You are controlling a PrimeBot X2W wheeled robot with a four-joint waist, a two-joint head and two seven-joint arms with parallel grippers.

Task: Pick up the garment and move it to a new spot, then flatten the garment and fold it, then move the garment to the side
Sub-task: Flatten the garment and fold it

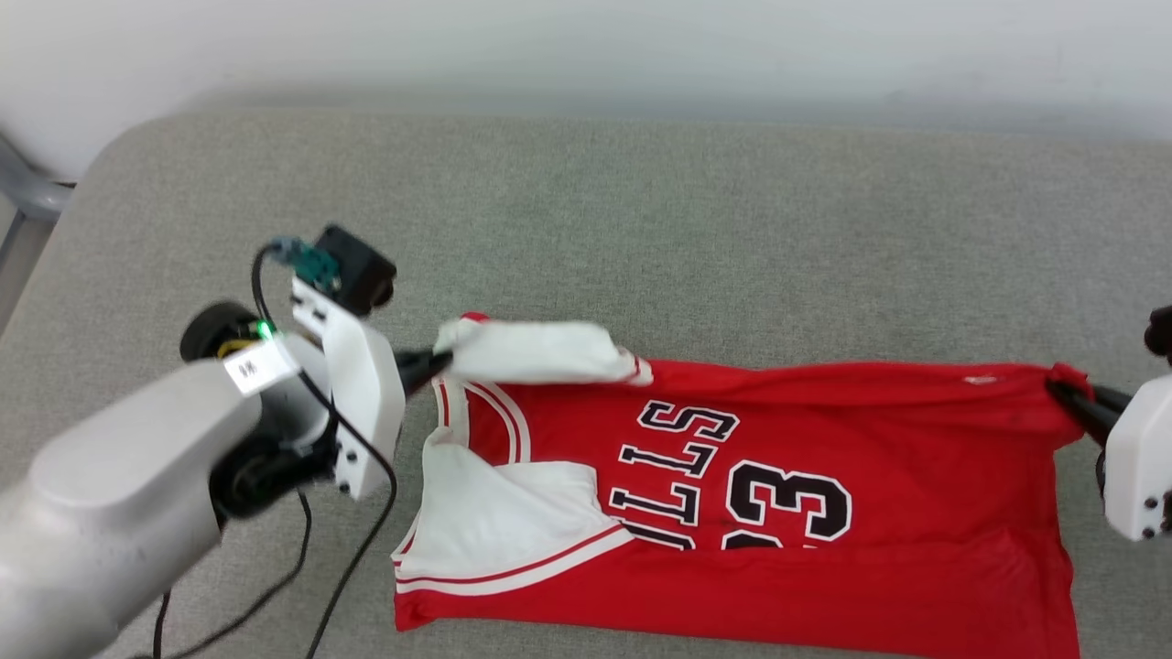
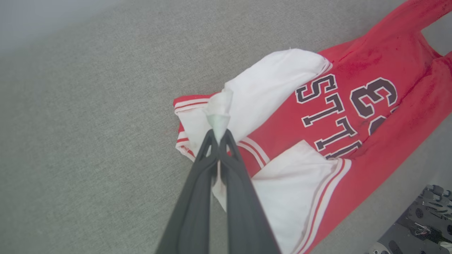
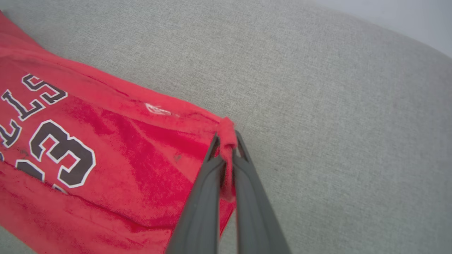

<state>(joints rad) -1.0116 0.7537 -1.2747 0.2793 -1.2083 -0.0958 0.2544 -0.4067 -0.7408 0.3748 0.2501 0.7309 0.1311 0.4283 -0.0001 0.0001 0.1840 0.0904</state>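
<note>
The garment [image 1: 824, 430], a red jersey with white sleeves and black lettering, lies spread sideways on the grey padded surface [image 1: 641, 229]. My left gripper [image 1: 438, 361] is shut on the edge of its far white sleeve [image 2: 268, 84], a pinch of white cloth standing up between the fingertips [image 2: 219, 135]. Over at the right, my right gripper [image 1: 1067, 392] is shut on the red hem corner [image 3: 227, 135], which bunches between its fingers [image 3: 201, 197]. The cloth runs taut along its far edge between the two grips. The near sleeve [image 1: 494, 522] is folded over the chest.
The padded surface reaches far beyond the garment toward a pale wall [image 1: 586, 46]. A grey metal frame [image 1: 27, 192] shows at the far left edge. Black cables [image 1: 366, 531] hang from my left wrist. A dark perforated part [image 2: 420, 218] sits at the lower right of the left wrist view.
</note>
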